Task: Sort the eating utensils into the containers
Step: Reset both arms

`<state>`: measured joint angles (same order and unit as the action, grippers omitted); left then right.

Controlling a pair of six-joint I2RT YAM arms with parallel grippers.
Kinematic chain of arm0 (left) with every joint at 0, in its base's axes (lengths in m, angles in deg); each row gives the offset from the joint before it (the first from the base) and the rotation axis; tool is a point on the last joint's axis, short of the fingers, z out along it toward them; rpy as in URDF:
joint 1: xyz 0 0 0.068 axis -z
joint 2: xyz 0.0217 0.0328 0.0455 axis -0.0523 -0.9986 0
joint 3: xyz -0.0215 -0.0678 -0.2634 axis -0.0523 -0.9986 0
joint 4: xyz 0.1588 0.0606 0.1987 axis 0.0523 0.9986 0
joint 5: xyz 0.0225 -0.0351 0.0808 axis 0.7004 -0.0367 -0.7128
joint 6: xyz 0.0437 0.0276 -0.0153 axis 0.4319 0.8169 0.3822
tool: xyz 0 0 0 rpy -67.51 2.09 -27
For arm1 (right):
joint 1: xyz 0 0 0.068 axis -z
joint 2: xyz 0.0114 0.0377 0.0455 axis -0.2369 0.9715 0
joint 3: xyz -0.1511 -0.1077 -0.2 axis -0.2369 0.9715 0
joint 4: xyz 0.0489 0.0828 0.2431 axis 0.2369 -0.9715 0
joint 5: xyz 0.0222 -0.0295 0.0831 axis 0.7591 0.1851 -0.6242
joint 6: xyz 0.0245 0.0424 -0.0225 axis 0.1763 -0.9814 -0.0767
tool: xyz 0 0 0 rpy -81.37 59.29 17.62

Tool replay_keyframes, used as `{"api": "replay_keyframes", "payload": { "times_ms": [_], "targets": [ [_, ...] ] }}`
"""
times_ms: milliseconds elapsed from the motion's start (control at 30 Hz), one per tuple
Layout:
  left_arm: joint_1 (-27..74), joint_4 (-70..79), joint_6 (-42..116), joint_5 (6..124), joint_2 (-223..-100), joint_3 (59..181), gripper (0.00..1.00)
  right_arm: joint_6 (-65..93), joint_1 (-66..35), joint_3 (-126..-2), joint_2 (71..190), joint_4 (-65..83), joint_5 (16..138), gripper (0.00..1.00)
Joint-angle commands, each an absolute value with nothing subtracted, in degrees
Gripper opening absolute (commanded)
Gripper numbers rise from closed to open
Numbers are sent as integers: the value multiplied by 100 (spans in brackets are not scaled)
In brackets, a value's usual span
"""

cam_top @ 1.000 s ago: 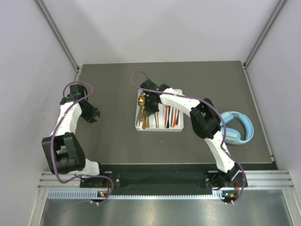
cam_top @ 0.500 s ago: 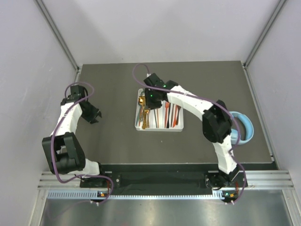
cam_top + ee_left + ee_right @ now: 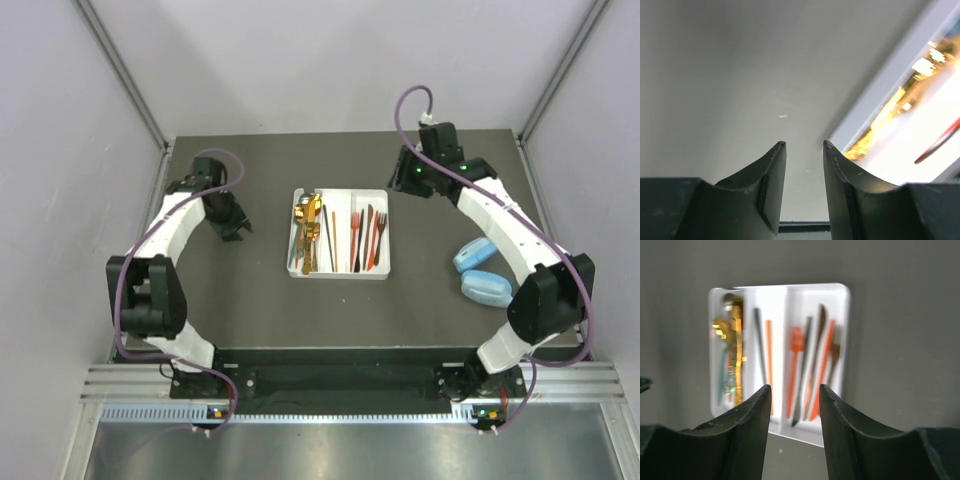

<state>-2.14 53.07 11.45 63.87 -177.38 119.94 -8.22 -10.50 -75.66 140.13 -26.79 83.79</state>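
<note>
Dark grey table, white tray mid-table, between my two grippers. Light-blue headphones lie right of tray, apart from it. My left gripper hangs left of tray, jaws apart, holding nothing. My right gripper sits beyond tray's far right corner, jaws apart too. Gold utensils fill the left compartment, orange and red utensils the right, thin dark and orange ones the middle.

Dark table, pale grey walls
</note>
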Motion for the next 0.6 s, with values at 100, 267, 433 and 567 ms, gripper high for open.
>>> {"api": "replay_keyframes", "payload": {
  "times_ms": [100, 267, 433, 567],
  "targets": [
    [236, 5510, 1342, 6857, -18191, 13007, 41, -502, -186, -7214, 13724, -2934, 7902, 44],
    [341, 5783, 1421, 6840, -18367, 13456, 41, -511, 227, -7187, 13654, -2952, 7611, 44],
    [412, 6151, 1579, 6885, -18560, 13545, 41, -616, 517, -7117, 13663, -3180, 7514, 44],
    [578, 6126, 1579, 6866, -18447, 13387, 41, -678, 772, -6985, 13593, -3189, 7199, 44]
  ]
}}
